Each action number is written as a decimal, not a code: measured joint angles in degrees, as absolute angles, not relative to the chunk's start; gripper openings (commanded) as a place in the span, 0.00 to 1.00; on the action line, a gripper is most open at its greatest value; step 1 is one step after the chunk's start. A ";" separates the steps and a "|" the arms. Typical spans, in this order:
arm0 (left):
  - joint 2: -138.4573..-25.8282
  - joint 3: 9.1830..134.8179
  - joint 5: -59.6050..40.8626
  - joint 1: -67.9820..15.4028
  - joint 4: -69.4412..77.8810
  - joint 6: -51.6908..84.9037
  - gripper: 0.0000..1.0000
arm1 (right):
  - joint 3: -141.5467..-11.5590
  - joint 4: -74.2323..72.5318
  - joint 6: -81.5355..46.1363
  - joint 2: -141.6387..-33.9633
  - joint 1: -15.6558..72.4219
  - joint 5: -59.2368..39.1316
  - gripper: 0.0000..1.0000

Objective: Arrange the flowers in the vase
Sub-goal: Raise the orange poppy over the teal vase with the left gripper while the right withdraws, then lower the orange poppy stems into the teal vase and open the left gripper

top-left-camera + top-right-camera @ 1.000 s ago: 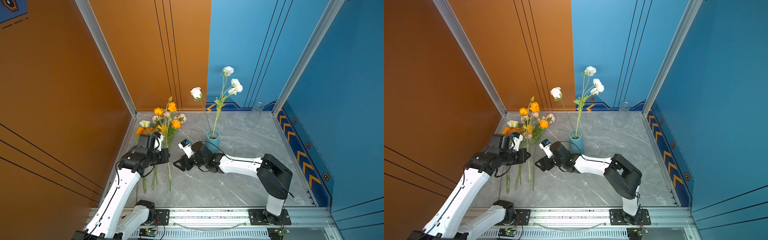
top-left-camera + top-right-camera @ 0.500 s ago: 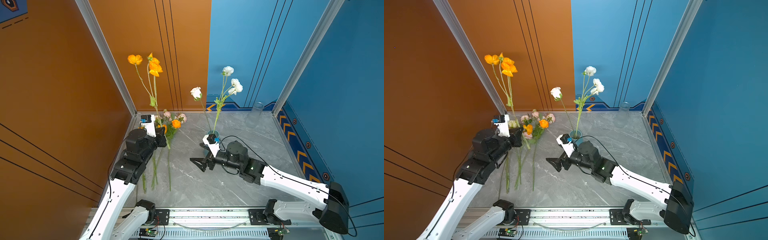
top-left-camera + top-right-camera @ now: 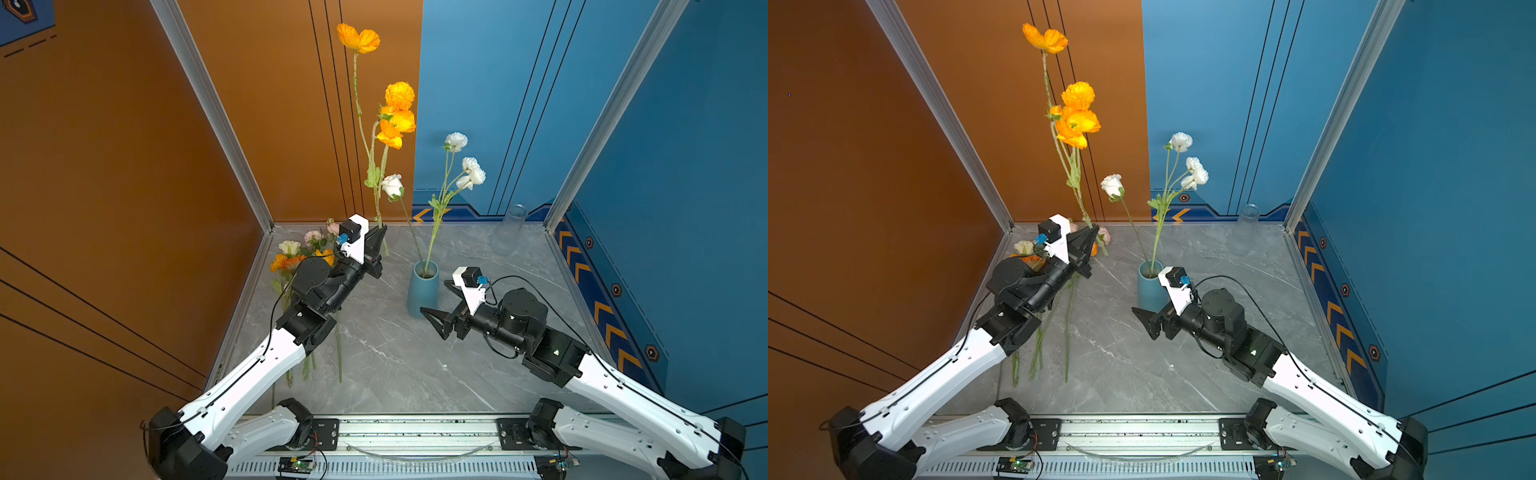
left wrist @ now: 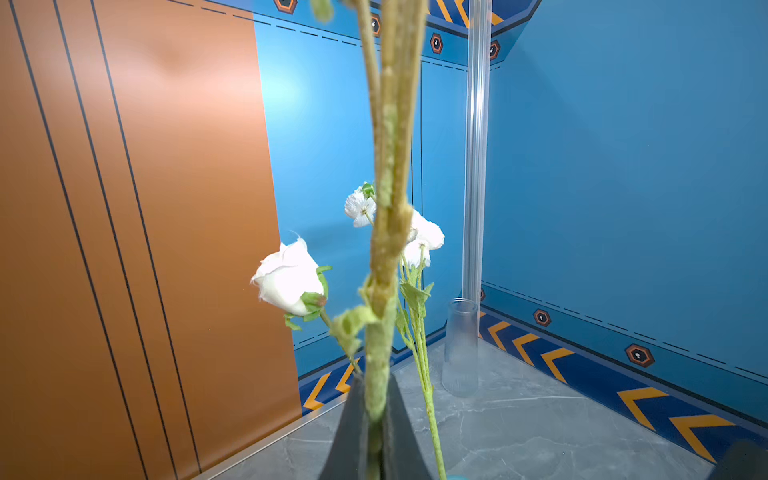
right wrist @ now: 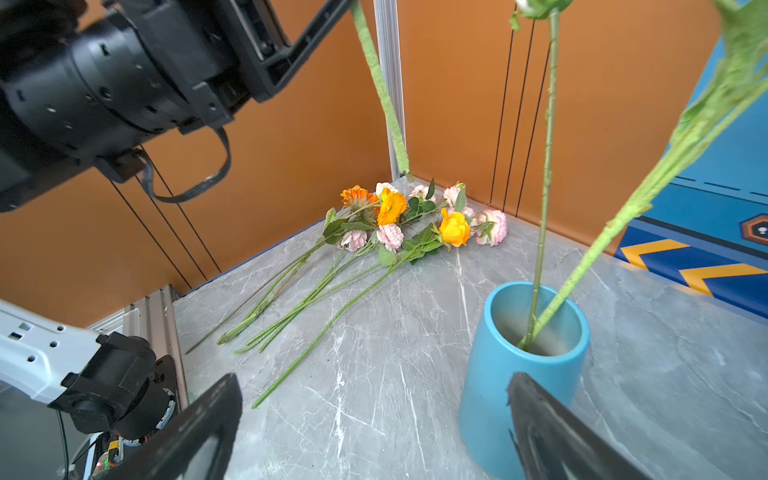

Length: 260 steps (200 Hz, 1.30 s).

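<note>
Status: partway. The blue vase (image 3: 423, 286) holds 2 stems: 1 white rose (image 3: 392, 185) and 1 white spray (image 3: 465, 166) with 3 blooms, both leaning out of its mouth. A third is in hand. The left pincer (image 3: 376, 239) is clamped tight low on the orange stem (image 3: 397, 122), which stands near upright with a short tail hanging under the jaws. It is up off the surface (image 3: 395, 365), left of the blue vase in both top views and not over its mouth yet. That stem branches: I count 3 or 4 orange blooms, but the middle ones overlap. The right pincer (image 3: 434, 298) is spread wide with nothing in it, well above the surface and just beside the blue vase on the side nearer the arm bases. The pile of flowers (image 5: 386, 239) lies flat on the surface well left of the blue vase. It has about 6 stems, though the cut ends cross so I'm not certain, and the blooms look like 3 orange, 5 pale pink and 1 cream. There is also 1 clear glass vase (image 3: 509, 228), which looks empty, in the corner behind and right of the blue vase. My read: 2 placed, 1 in transit, roughly 6 to go. The hand-in of the orange stem is the open step, then the pile one stem at a time.
</note>
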<state>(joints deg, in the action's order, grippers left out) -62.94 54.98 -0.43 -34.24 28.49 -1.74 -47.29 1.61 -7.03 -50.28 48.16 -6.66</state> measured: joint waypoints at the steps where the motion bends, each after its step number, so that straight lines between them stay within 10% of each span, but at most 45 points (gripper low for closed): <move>1: -63.26 54.98 -0.47 -34.28 28.91 -1.74 0.00 | -47.29 1.67 -7.01 -50.19 48.14 -6.63 1.00; 260: -89.89 49.89 -10.85 -41.23 45.69 -6.09 0.02 | -46.63 8.19 -7.05 -46.81 43.05 -5.78 1.00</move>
<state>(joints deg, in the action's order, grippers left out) -89.89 49.89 -10.85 -41.23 45.69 -6.09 -46.63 8.19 -7.05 -46.81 43.05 -5.78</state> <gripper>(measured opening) 0.066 0.999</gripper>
